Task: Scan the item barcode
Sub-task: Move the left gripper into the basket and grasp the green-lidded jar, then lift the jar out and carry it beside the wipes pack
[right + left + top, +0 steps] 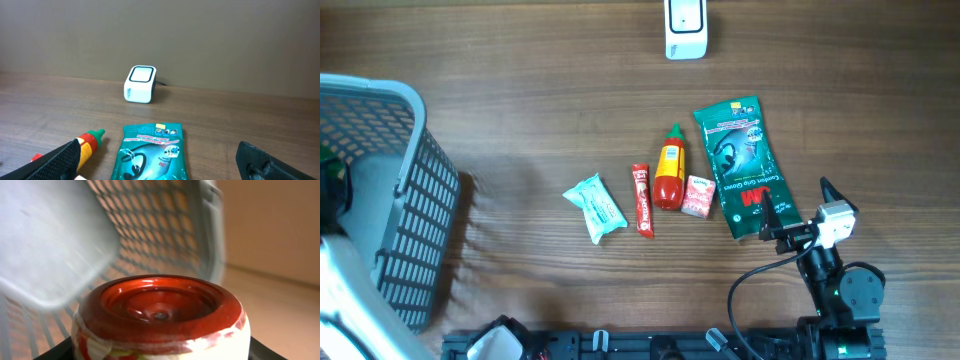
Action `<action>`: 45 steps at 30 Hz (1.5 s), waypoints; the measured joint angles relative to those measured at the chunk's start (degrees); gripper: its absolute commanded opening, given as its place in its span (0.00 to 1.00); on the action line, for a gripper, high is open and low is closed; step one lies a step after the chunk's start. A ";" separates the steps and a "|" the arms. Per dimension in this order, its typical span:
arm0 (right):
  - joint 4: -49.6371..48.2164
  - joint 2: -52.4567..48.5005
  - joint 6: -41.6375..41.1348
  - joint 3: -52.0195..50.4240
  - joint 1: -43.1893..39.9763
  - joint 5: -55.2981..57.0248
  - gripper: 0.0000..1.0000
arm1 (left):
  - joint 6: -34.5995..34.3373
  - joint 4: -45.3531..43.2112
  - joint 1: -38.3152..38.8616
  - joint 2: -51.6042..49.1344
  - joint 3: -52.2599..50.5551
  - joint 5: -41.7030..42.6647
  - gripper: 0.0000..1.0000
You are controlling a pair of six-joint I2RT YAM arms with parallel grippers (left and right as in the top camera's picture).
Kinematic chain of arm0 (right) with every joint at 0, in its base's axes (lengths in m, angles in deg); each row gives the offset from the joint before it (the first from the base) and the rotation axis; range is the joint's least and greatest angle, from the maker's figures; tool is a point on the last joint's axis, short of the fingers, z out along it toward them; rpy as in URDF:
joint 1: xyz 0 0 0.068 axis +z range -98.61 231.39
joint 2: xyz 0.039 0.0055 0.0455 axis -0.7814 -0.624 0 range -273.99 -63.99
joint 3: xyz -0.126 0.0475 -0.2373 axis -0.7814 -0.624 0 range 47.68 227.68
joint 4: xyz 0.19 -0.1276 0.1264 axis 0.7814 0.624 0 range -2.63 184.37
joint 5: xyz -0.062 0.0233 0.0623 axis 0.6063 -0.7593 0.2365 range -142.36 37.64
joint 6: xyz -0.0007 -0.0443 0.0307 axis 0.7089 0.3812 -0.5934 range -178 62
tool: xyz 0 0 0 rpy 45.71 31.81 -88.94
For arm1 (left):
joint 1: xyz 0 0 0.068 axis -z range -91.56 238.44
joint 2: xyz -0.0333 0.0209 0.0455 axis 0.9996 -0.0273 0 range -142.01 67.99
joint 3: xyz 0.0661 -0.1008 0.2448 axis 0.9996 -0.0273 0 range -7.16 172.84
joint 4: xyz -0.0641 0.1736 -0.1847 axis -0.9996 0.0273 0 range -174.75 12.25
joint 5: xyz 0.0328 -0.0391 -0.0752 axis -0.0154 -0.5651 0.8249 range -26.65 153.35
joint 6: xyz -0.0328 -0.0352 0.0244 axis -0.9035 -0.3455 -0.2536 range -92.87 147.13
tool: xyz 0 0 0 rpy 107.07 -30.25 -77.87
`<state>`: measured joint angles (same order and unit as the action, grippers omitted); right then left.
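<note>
No scan was done yet. The left gripper pinched a red-topped cup far from the scanner. The right gripper was spread wide.

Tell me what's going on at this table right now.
The left pincer grips a red-lidded tub close to the grey basket. The right pincer hangs wide open over the near end of the green glove packet, holding nothing. The white scanner stands farther back, with nothing held up to it yet.
</note>
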<state>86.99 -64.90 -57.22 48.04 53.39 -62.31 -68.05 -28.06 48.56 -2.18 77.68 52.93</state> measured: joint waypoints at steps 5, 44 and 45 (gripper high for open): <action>0.00 0.00 0.00 0.00 0.00 0.00 1.00 | 6.78 -2.95 2.27 11.23 -0.02 13.51 0.65; 0.00 0.02 0.00 0.00 0.00 0.00 1.00 | 42.12 5.42 67.19 -46.51 -0.09 8.31 0.93; 0.00 0.02 0.00 0.00 0.00 0.00 1.00 | 41.99 4.28 67.41 -46.51 -0.09 8.31 0.98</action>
<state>86.99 -64.87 -57.22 48.04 53.39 -62.31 -26.06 -23.78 115.97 -48.69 77.59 61.24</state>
